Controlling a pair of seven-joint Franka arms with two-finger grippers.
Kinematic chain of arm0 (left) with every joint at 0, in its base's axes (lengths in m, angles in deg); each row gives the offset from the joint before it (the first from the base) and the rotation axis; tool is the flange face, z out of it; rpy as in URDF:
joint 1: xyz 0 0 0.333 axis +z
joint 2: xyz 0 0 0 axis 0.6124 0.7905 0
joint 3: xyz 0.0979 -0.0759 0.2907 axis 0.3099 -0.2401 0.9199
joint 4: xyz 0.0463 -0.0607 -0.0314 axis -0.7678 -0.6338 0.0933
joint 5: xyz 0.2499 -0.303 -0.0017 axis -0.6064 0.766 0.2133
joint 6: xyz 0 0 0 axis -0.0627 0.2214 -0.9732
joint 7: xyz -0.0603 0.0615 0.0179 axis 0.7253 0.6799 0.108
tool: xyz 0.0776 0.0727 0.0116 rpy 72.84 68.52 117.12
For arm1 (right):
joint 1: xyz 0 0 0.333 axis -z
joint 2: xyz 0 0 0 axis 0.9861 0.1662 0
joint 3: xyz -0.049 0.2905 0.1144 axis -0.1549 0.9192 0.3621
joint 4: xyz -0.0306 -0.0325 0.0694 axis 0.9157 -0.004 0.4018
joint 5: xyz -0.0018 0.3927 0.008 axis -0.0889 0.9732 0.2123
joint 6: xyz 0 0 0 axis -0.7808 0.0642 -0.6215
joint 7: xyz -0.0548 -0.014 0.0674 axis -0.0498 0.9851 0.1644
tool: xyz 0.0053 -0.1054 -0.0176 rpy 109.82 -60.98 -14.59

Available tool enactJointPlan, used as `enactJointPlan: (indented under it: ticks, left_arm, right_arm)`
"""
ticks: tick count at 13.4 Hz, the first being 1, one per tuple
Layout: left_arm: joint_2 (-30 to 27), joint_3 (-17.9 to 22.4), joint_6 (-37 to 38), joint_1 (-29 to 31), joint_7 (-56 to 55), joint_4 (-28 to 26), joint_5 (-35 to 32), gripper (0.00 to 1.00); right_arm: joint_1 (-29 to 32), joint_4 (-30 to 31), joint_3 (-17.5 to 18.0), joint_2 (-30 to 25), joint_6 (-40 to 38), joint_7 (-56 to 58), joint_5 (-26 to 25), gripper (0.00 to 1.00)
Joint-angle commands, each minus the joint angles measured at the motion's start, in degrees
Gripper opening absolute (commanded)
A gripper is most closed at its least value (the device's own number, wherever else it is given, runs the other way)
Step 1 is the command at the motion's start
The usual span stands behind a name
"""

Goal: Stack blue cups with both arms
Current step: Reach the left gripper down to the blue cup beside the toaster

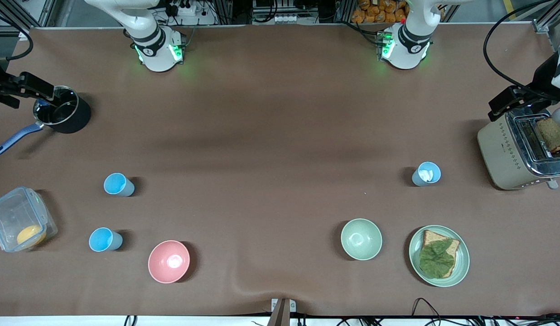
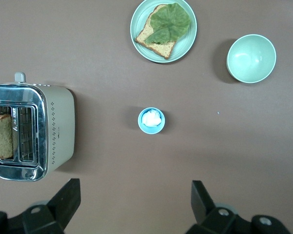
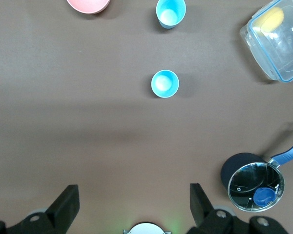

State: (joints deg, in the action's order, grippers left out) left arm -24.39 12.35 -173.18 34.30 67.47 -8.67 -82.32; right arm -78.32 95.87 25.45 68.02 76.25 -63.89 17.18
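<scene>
Three blue cups are standing upright and well apart, none stacked yet. Two sky-blue cups [image 1: 118, 184] [image 1: 105, 239] are sitting toward the right arm's end, one nearer the front camera, beside the pink bowl [image 1: 168, 261]. The paler cup [image 1: 427, 174], holding a white bit, is standing toward the left arm's end near the toaster [image 1: 520, 149], which is holding a bread slice.

Both arms are waiting high, probably to survey. The left gripper [image 2: 132, 204] is hovering with fingers spread over bare table near the paler cup; the right gripper [image 3: 132, 204], likewise spread, is hovering over the table near the pot [image 1: 62, 115]. The green bowl [image 1: 361, 238] is lying empty; the plate [image 1: 438, 256] is carrying bread and lettuce; the clear box [image 1: 19, 224] is holding something orange.
</scene>
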Motion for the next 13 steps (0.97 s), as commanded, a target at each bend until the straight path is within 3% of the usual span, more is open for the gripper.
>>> enactJointPlan:
  ticks: [1, 7, 10, 13]
  left_arm:
    - [-0.1, 0.4, 0.1, 0.1, 1.6, 0.1, 2.2, 1.00]
    - [3.8, 0.9, -0.9, 3.7, 6.5, -2.5, 3.6, 1.00]
    - [3.5, 0.5, -11.4, 3.6, 6.6, -11.4, 3.5, 1.00]
    - [3.2, 0.4, -27.3, 3.6, 6.8, -24.0, 3.3, 1.00]
  right_arm:
    - [-0.6, -0.1, -0.3, -0.1, -0.5, -0.7, 0.1, 1.00]
    - [-0.6, -0.6, -0.3, 2.4, -1.5, -0.3, 0.2, 1.00]
    - [-0.6, -0.4, -0.3, 4.7, -1.5, -0.2, 0.2, 1.00]
    - [2.6, -0.8, -0.6, 11.2, -7.5, -0.3, 0.8, 1.00]
